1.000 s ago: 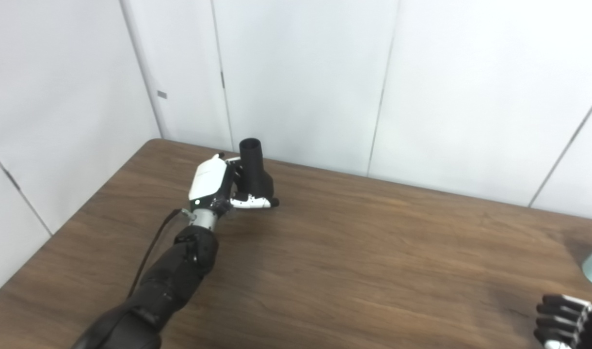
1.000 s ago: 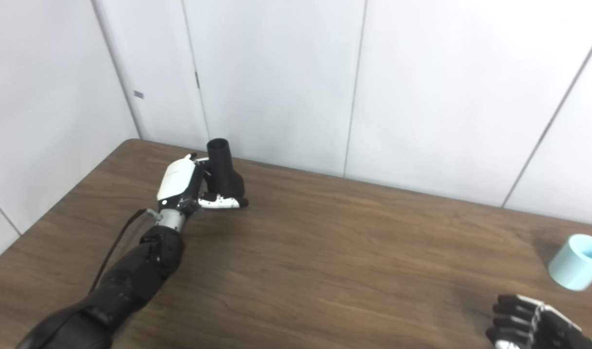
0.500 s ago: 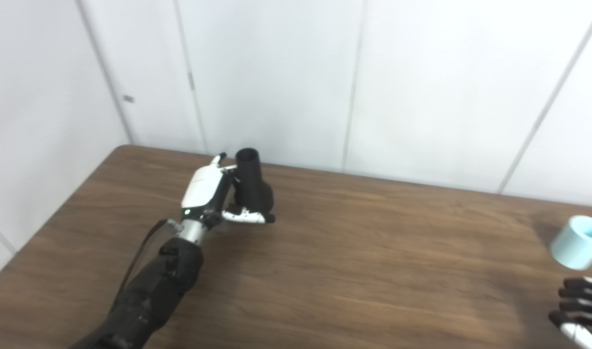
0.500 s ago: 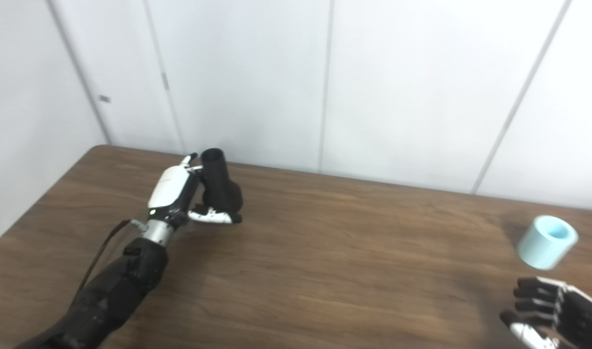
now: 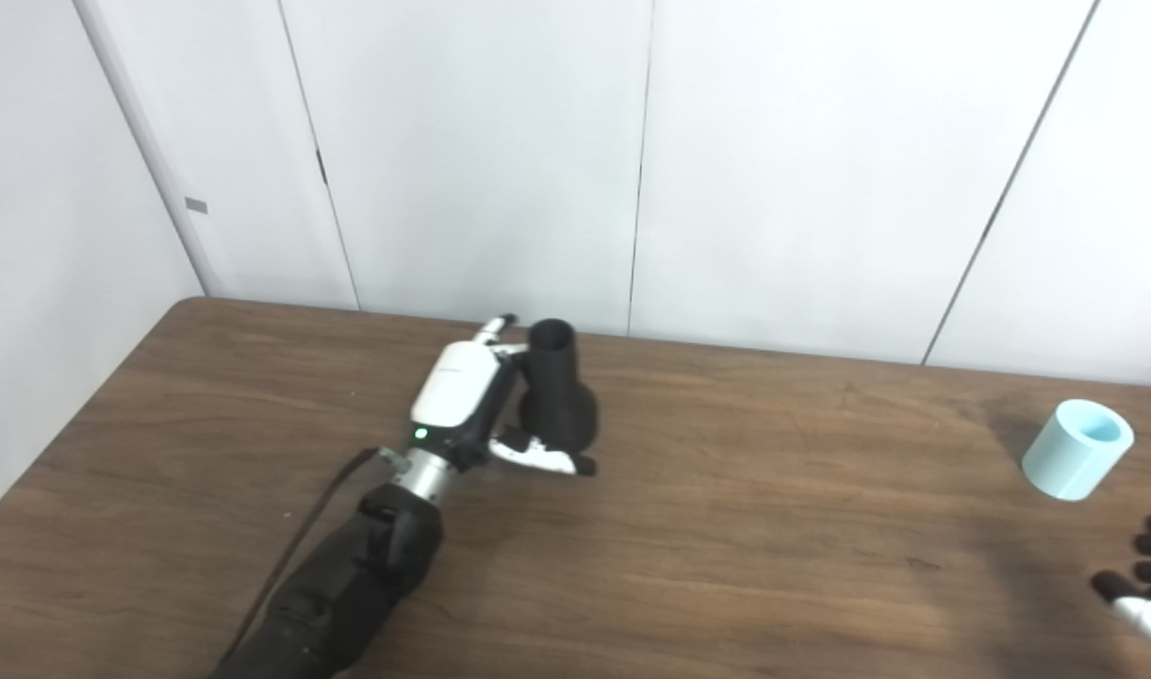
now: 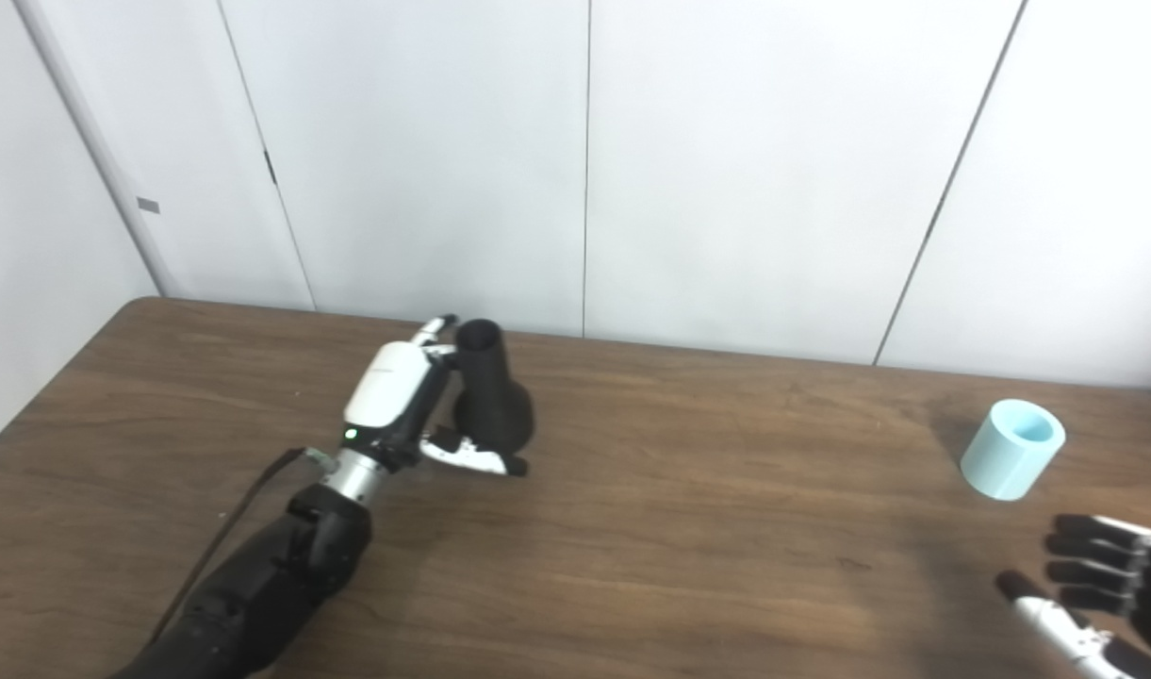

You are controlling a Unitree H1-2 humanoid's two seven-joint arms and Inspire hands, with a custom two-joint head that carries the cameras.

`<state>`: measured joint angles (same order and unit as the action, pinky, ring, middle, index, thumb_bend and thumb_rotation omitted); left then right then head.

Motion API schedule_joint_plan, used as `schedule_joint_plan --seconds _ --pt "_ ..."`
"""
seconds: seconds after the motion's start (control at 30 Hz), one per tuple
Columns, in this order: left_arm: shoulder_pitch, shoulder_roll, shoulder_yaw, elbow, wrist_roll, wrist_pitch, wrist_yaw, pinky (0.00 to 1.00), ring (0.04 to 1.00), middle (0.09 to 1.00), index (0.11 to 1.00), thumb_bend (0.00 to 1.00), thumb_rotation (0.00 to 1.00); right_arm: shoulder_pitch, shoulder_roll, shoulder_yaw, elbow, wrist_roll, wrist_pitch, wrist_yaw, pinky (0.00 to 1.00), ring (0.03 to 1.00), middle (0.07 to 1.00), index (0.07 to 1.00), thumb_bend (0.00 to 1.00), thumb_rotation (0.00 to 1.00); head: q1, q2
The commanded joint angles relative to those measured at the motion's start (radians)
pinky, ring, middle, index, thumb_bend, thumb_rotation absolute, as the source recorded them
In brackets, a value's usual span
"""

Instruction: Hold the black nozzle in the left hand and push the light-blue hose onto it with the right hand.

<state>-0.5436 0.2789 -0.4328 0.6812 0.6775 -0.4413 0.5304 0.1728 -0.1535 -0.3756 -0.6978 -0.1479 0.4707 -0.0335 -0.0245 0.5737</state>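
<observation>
Left hand (image 6: 401, 405) grips the black nozzle (image 6: 488, 396); right hand (image 6: 1098, 589) empty, fingers spread.

The nozzle stands upright in the left hand's curled fingers, its base in view above the thumb. The right hand is cut off by the frame's corner; just beyond its fingertips the light-blue hose (image 6: 1012, 448) lies untouched on the table (image 6: 688, 528).

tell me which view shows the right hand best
The right eye view: the right hand shows with its dark fingers spread apart, holding nothing, near the light-blue hose. The left eye view catches only a few fingertips at the picture's right edge.
</observation>
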Motion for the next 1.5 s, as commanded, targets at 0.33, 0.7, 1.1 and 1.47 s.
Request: schedule_joint_plan --seconds 0.33,0.7,1.1,1.47 --pt "0.141 -0.093 -0.157 -0.017 -0.006 -0.028 0.004 0.88 0.534 0.480 0.434 0.50 0.00 -0.020 0.015 -0.027 -0.014 -0.105 -0.048 -0.114 0.49 0.573 0.618 0.492 0.50 0.12 -0.071 0.016" --pt "0.184 -0.085 -0.240 -0.085 0.003 -0.028 -0.008 0.88 0.527 0.486 0.435 0.50 0.00 -0.051 0.036 -0.052 0.031 -0.036 -0.047 -0.135 0.60 0.700 0.728 0.712 0.56 0.02 -0.113 0.022" --pt "0.206 -0.087 -0.324 -0.045 0.010 -0.029 0.073 0.90 0.536 0.483 0.437 0.50 0.00 -0.085 -0.053 -0.019 0.083 -0.036 -0.006 -0.071 0.82 0.869 0.885 0.903 0.68 0.30 -0.167 0.028" --pt "0.205 -0.099 -0.422 0.016 -0.020 -0.029 0.144 0.85 0.528 0.473 0.448 0.50 0.00 -0.141 -0.087 0.005 0.157 -0.067 -0.006 -0.059 0.78 0.858 0.894 0.905 0.75 0.36 -0.229 0.039"
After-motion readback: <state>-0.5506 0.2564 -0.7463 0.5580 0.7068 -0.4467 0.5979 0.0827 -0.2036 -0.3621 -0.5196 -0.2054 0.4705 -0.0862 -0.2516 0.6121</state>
